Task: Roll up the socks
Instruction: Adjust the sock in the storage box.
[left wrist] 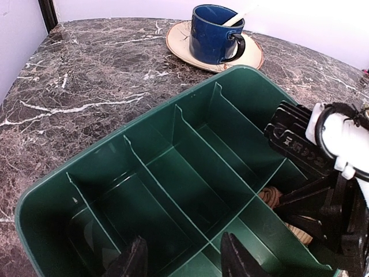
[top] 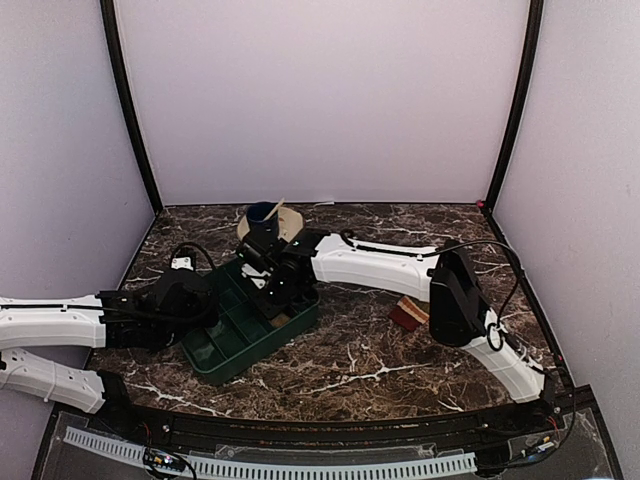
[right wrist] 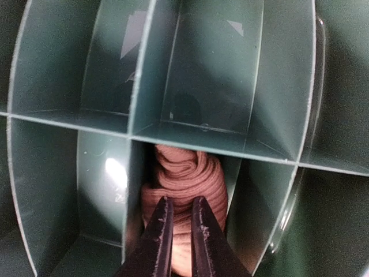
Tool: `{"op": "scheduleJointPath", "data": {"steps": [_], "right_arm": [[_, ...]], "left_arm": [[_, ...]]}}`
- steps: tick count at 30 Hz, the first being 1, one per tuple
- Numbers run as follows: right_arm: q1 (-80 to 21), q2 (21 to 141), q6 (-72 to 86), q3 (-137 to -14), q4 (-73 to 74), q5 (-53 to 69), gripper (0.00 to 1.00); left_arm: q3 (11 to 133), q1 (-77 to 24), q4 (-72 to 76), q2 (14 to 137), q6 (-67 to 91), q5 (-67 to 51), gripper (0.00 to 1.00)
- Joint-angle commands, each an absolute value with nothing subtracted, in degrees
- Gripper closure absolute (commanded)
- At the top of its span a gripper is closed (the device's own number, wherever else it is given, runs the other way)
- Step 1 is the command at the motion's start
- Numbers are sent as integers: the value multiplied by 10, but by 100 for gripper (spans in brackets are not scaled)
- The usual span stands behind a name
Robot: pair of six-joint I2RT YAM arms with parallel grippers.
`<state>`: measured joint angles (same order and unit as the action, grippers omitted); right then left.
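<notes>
Nearest the bases, the left gripper [left wrist: 181, 261] hangs over the near end of the one green tray [top: 226, 362], its two fingers [left wrist: 131, 262] spread wide with nothing between them. The tray sits at an angle on the marble table [top: 380, 375], and dividers split it into two rows of compartments. Every compartment that shows is bare but one. The right arm [top: 372, 264] reaches across from the right side and points the right gripper [right wrist: 180, 231] down into a compartment of the tray's right-hand row. There its two fingers [right wrist: 158, 236] are drawn nearly together, clamped on the tan sock [right wrist: 185, 173], which lies bunched in a roll against the compartment's divider. From the left wrist, only a small patch of this sock [left wrist: 270, 197] shows beneath the black gripper. There are two socks in all. The second, the striped sock [top: 409, 312], lies flat on the table to the right of the tray, well apart from it and just beside the right arm's elbow, with no gripper on it. At the far edge of the table stands one blue cup [left wrist: 213, 33] on one tan saucer [left wrist: 255, 56], a pale handle [left wrist: 237, 17] sticking out of the cup.
</notes>
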<state>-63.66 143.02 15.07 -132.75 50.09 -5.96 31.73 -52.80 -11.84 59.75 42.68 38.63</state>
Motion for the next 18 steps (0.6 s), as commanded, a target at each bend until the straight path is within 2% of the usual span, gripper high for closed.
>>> {"op": "scheduleJointPath", "data": {"steps": [1,5,10,18], "right_arm": [[-630,1444,150,-1338,491,-44,88],[-629,1439,147,-1337,485,-50,86],[-637,1386,124,-1302,433,-85,75],[-646,1308,111,-1249,400,-126,63]], "left_arm": [[310,-530,-118,598,432,397,55],[312,-530,-120,600,431,400,55],[316,-529,-120,604,426,407,54],[337,-498,-122,610,402,388,52]]}}
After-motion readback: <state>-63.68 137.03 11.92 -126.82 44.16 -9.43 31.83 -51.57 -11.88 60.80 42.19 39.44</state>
